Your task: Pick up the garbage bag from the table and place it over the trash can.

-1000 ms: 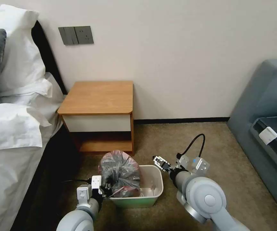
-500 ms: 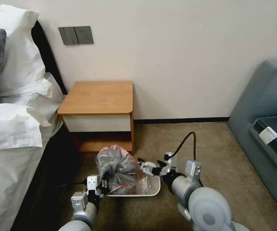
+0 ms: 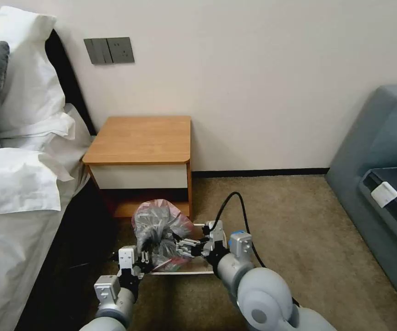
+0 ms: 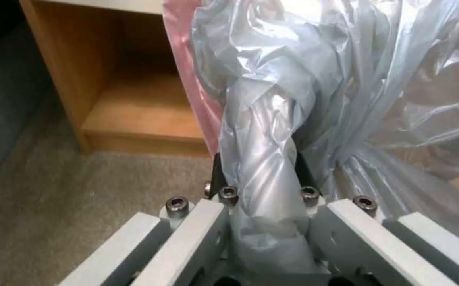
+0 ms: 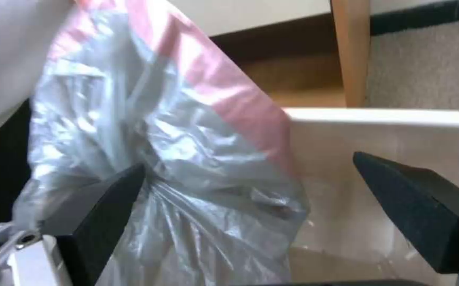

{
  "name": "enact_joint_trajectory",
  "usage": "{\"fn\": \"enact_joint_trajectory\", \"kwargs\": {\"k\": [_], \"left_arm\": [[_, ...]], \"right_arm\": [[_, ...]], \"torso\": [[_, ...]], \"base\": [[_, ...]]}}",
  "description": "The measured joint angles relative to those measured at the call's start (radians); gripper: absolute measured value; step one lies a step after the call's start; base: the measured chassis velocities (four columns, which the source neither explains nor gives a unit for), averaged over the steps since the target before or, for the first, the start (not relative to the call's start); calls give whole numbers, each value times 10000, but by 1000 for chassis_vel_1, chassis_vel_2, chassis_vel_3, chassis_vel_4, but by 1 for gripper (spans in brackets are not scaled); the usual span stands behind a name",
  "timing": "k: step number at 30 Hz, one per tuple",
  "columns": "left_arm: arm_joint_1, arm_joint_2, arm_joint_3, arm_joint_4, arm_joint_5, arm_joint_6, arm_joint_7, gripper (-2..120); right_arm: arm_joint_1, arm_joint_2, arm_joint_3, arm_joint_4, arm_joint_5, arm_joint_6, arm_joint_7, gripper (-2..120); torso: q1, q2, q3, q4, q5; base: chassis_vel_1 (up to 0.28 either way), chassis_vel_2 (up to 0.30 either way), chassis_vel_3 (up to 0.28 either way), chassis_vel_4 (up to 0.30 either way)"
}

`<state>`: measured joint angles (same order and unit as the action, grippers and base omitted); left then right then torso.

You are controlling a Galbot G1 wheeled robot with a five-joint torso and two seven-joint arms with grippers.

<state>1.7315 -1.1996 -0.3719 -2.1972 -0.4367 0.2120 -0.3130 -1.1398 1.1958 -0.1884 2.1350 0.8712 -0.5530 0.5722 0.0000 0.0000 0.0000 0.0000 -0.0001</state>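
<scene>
Low in the middle of the head view, the garbage bag (image 3: 161,227) stands bunched over the left end of the trash can (image 3: 194,271), in front of the nightstand (image 3: 139,140), whose orange-brown top is bare. The left gripper (image 3: 144,263) sits at the lower left of that cluster; in the left wrist view its jaws are clamped narrow on a twisted rope of grey film (image 4: 264,167), so it is holding the bag by a gathered fold. The right gripper (image 3: 183,247) reaches in from the lower right, and the right wrist view shows its black pads (image 5: 102,206) spread wide, one pressing the crinkled plastic, the other out over the bin's cream rim (image 5: 388,117), gripping nothing. The bag looks very light, soft and slippery: thin translucent film that crumples, springs back and will slide out of a shallow pinch. The pink-red rim band (image 5: 224,91), running up the upper middle of the right wrist view, seems the best place to take hold, since a grip there would let the mouth be pulled open across the bin; a grip on the grey body would likely only drag the bunch along.
</scene>
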Motion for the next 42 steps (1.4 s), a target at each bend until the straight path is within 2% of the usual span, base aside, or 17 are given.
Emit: {"fn": "enact_joint_trajectory", "kwargs": {"k": [7, 10, 12, 13, 15, 17, 18, 20, 21, 23, 24, 27, 31, 33, 42], "left_arm": [[-57, 28, -52, -86, -10, -8, 47, 4], [-67, 13, -50, -100, -15, -8, 65, 4], [-66, 12, -50, -110, -17, -8, 70, 4], [-62, 12, -50, -119, -20, -8, 74, 4], [-61, 12, -51, -122, -24, -6, 76, 4], [-61, 8, -51, -130, -47, 9, 87, 4], [-61, 8, -51, -130, -47, 9, 87, 4], [-64, 3, -51, -137, -54, 18, 88, 4], [-64, 3, -51, -137, -54, 18, 88, 4], [-65, 3, -60, -149, -76, 25, 89, 4], [-65, 3, -60, -149, -76, 25, 89, 4], [-67, 0, -80, -149, -108, 34, 89, 4], [-67, -12, -82, -149, -135, 38, 87, 4], [-82, -40, -98, -134, -267, 52, 16, 4], [-160, -87, -309, 1, -610, 86, -199, 4]], "right_arm": [[348, 260, 10, -473, 441, 25, 111, 96], [459, 336, 12, -742, 282, 132, -120, 83], [471, 338, 11, -825, 131, 199, -280, 80], [472, 325, 9, -890, -4, 265, -432, 73], [472, 316, 6, -909, -51, 290, -487, 71], [461, 266, -20, -938, -138, 367, -641, 58], [461, 266, -20, -938, -138, 367, -641, 58], [451, 244, -42, -962, -220, 444, -714, 47], [451, 244, -42, -962, -220, 444, -714, 47], [447, 222, -67, -964, -274, 509, -755, 36], [447, 222, -67, -964, -274, 509, -755, 36], [416, 186, -108, -898, -313, 587, -793, 21], [407, 164, -130, -859, -364, 650, -811, 13], [385, 92, -167, -732, -512, 728, -836, 0], [259, -433, -49, 256, -458, 729, -785, 0]], "torso": [[0, 0, 0, 0, 0], [0, 0, 0, 0, 1], [0, 0, 0, 0, 1], [0, 0, 0, 0, 1], [0, 0, 0, 0, 2], [0, 0, 0, 0, 1], [0, 0, 0, 0, 1], [0, 0, 0, 0, 1], [0, 0, 0, 0, 1], [0, 0, 0, 0, 2], [0, 0, 0, 0, 2], [0, 0, 0, 0, 1], [0, 0, 0, 0, 1], [0, 0, 0, 0, 2], [0, 0, 0, 0, 1]], "base": [[0, 0, 0, 0], [0, 0, 0, 0], [0, 0, 0, 0], [0, 0, 0, 0], [0, 0, 0, 0], [0, 0, 0, 0], [0, 0, 0, 0], [0, 0, 0, 0], [0, 0, 0, 0], [0, 0, 0, 0], [0, 0, 0, 0], [0, 0, 0, 0], [0, 0, 0, 0], [0, 0, 0, 0], [0, 0, 0, 0]]}}
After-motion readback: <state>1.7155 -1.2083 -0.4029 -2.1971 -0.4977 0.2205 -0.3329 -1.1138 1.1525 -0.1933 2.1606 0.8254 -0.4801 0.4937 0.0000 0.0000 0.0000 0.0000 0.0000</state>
